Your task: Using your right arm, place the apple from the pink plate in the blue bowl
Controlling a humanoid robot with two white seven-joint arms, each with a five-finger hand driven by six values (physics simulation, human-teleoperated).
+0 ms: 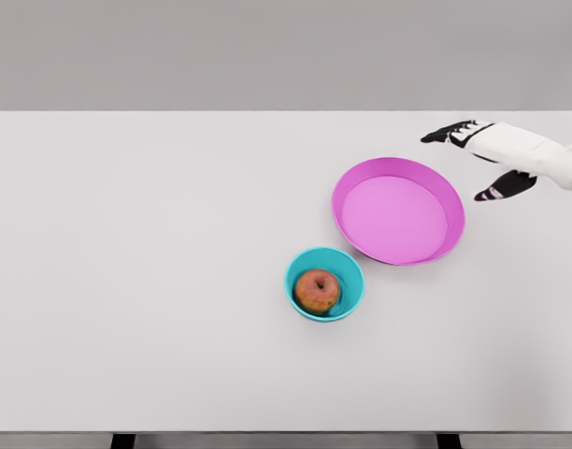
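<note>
A red-yellow apple (pixel 317 291) lies inside the small blue bowl (pixel 353 273), just below and left of the pink plate (pixel 442 194). The pink plate holds nothing. My right hand (pixel 473 159) hovers to the upper right of the plate, fingers spread and pointing left, thumb hanging below, with nothing in it. Its white forearm runs off the right edge. The left arm does not show.
The white table (pixel 136 281) spans the whole view, with its front edge near the bottom and its back edge against a grey wall. Two dark table legs show at the bottom edge.
</note>
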